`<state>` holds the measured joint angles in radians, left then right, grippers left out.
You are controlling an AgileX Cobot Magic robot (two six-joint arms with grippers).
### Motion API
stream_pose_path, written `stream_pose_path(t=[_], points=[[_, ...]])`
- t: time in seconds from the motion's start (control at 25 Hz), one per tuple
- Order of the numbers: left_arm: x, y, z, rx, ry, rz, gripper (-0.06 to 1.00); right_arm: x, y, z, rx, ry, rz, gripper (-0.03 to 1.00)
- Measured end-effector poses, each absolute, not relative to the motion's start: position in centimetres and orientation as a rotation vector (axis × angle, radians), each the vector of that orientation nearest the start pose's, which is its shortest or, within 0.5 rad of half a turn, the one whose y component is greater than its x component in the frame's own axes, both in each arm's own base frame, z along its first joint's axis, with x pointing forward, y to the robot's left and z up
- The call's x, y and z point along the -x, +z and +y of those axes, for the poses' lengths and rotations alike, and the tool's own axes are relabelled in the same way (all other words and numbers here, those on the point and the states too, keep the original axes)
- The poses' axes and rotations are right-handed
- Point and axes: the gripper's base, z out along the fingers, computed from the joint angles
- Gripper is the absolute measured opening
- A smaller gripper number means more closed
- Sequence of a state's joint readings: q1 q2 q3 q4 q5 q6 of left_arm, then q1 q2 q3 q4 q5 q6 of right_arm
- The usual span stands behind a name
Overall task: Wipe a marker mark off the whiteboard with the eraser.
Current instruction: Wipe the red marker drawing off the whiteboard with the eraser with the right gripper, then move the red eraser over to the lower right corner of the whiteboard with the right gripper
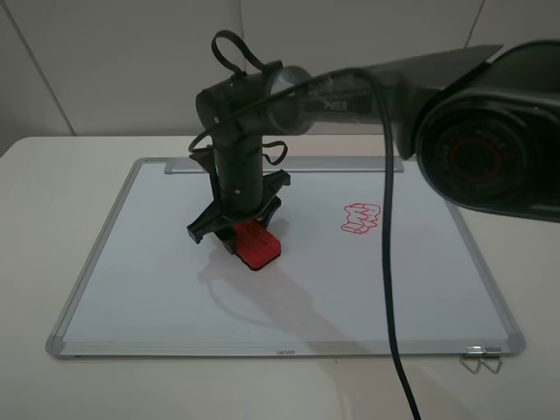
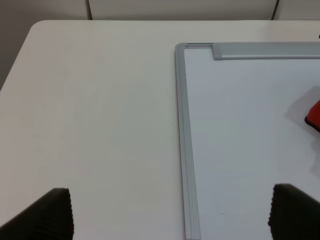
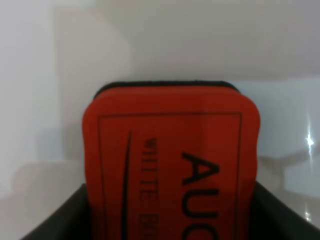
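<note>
A broad white table with a smooth matte top and rounded corners fills the lower part of the scene. Close behind its far edge rises a pale off-white wall made of large flat panels. Thin dark seams divide the panels: in the high view one runs upright near the middle and others slant at the left and right. The light is soft, cool and even, leaving the tabletop uniformly bright. In the left wrist view a dull grey area lies beyond one rounded table corner; whether it is wall or floor cannot be told.
</note>
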<state>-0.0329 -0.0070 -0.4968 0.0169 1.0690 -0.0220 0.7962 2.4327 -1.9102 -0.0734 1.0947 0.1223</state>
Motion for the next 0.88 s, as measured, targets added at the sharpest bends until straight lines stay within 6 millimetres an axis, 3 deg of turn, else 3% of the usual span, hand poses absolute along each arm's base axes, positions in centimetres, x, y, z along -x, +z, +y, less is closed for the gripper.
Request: stream_pose_path(t=[0.16, 0.32, 0.4, 0.52, 0.88], points=[[0.6, 27.6, 0.2, -0.01, -0.014, 2.049, 0.78, -33.2, 11.3, 33.8, 1.004, -0.062, 2.929, 0.49], [0.6, 27.6, 0.2, -0.01, -0.014, 2.049, 0.78, -33.5, 14.0, 31.7, 0.846, -0.104, 2.933, 0.49], [0.6, 27.6, 0.2, -0.01, -0.014, 2.049, 0.78, -33.5, 15.1, 29.9, 0.748, -0.098, 2.939, 0.49], [0.6, 27.6, 0.2, -0.01, -0.014, 2.049, 0.78, -33.1, 14.9, 26.4, 0.617, -0.122, 2.979, 0.49], [0.6, 27.6, 0.2, -0.01, -0.014, 2.049, 0.78, -29.6, 15.0, 15.8, 0.164, -0.098, 3.037, 0.49]])
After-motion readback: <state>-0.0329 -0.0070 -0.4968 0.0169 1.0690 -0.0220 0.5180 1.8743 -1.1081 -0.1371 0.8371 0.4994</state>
